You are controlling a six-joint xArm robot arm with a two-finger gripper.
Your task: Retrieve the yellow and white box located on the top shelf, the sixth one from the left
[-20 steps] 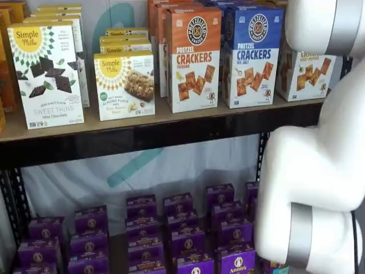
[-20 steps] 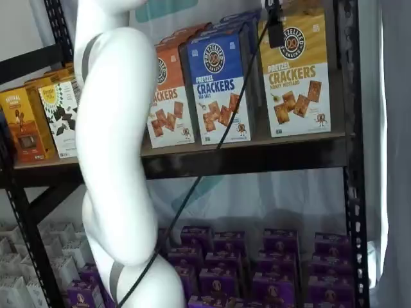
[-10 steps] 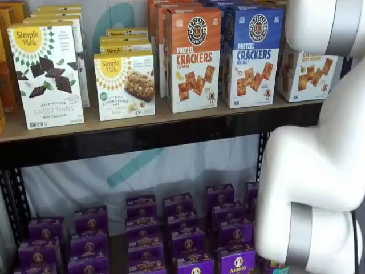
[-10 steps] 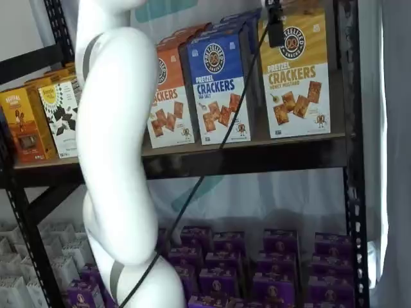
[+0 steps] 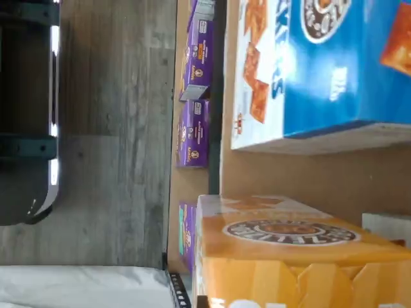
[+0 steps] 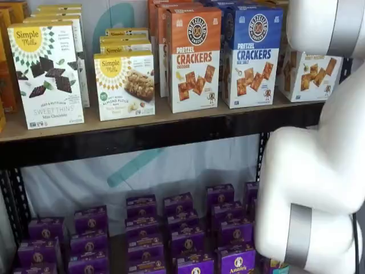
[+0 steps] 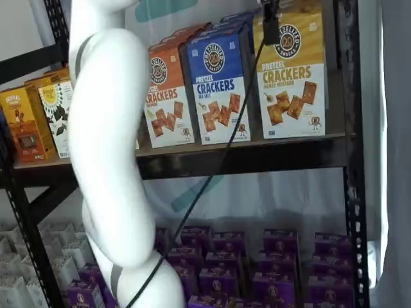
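The yellow and white box [image 7: 292,83] stands at the right end of the top shelf [image 7: 257,157], next to the rack's upright. It also shows in a shelf view [image 6: 311,77], half hidden behind my white arm, and close up in the wrist view [image 5: 289,256]. My gripper [image 7: 271,25] shows only as a black finger with a cable at the box's upper front, hanging from the view's top edge. The box shifts along with it, so the fingers hold it.
A blue-topped Pretzel Crackers box [image 7: 215,83] stands right beside the held box, and an orange-topped one [image 7: 164,96] beyond it. The black perforated upright [image 7: 350,160] is close on the other side. Purple boxes [image 6: 177,228] fill the lower shelf. My arm [image 6: 319,171] blocks much of the view.
The yellow and white box has shifted slightly out from its row with the black finger. The arm has moved a little; the other boxes have not.
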